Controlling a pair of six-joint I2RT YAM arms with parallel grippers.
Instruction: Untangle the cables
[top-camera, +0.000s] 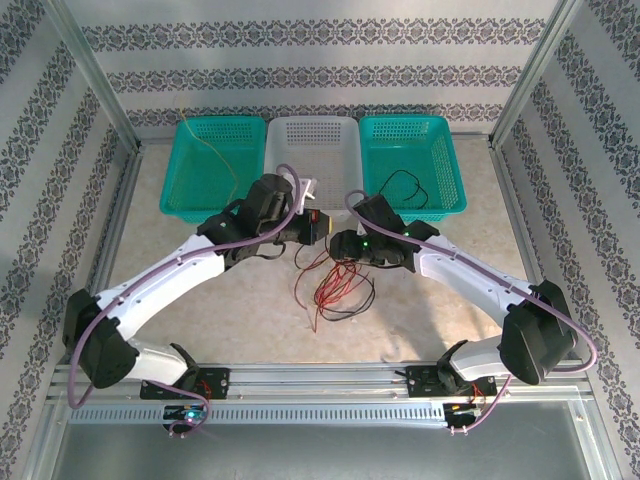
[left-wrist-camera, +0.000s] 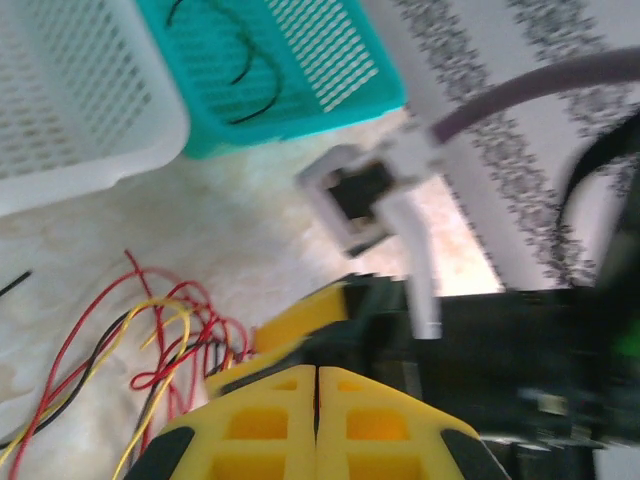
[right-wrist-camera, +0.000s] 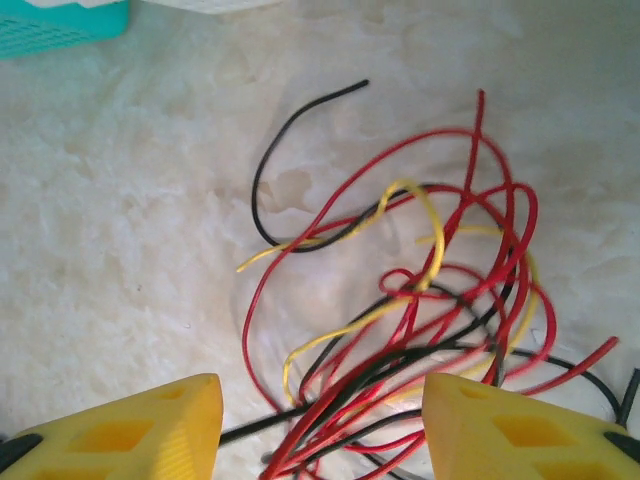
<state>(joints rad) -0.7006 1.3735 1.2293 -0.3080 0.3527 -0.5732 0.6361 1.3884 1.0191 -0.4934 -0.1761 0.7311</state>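
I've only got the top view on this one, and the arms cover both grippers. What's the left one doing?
Observer: The left gripper is shut, jaws pressed together. I can't see a cable pinched between them.
Operator: And the right?
Observer: The right gripper is open. In its wrist view, the cables lie on the table between its spread jaws.
Operator: Just red and black in that tangle?
Observer: No, there are also yellow strands woven through it.

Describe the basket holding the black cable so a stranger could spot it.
Three baskets stand far back on the table. Take the right teal basket: the white basket sits mid-row, and the left teal basket holds a yellow cable instead.
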